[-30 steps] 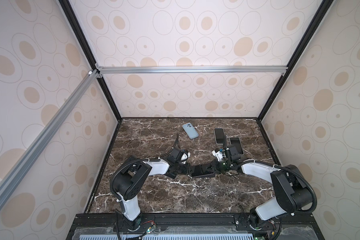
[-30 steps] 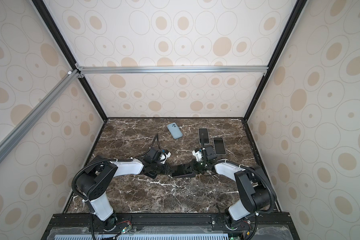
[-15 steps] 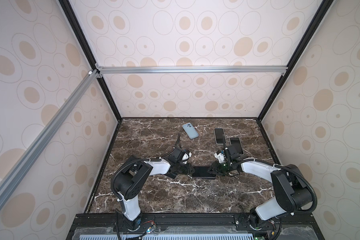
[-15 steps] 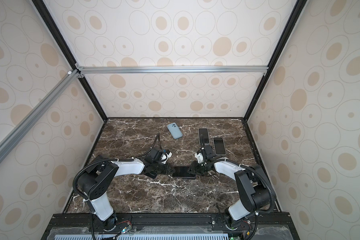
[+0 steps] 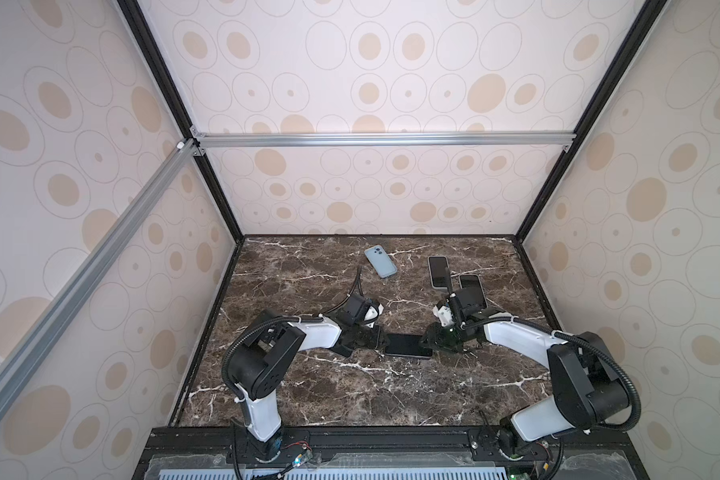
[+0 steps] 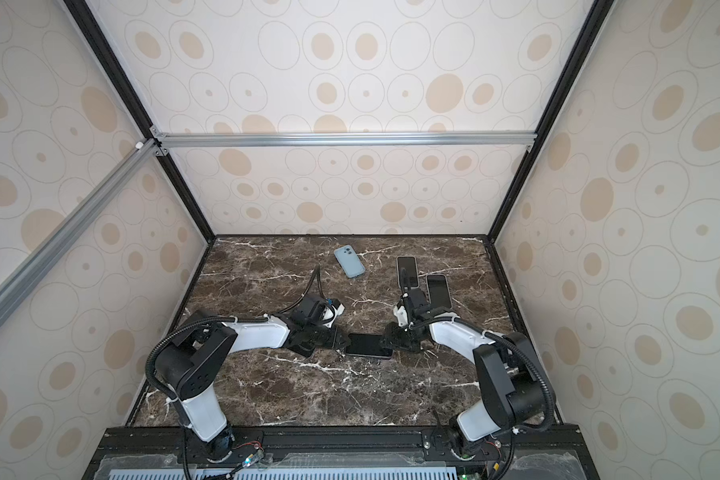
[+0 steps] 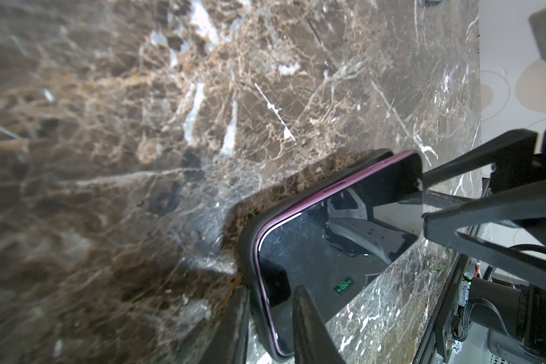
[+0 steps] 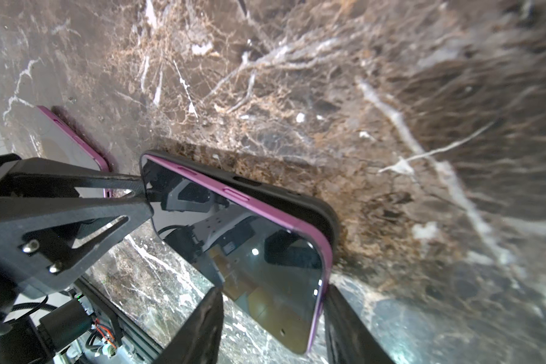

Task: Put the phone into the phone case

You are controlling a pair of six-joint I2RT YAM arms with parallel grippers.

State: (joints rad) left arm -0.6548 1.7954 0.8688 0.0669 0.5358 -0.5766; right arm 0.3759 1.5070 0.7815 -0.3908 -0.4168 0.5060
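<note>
Nearly seated, the stiff, slick phone (image 8: pixel 249 252) lies in its soft phone case (image 8: pixel 284 201) (hold by edges); left gripper (image 7: pixel 270 293) pinches one end, right gripper (image 8: pixel 273 290) gapes, empty.

The left arm (image 5: pixel 312 334) and right arm (image 5: pixel 512 336) lie low, forearms reaching inward, grippers facing each other. The left gripper (image 5: pixel 382 341) pinches one end of the phone (image 5: pixel 408 345) between its jaws. The right gripper (image 5: pixel 427 343) sits at the other end, jaws apart.
</note>
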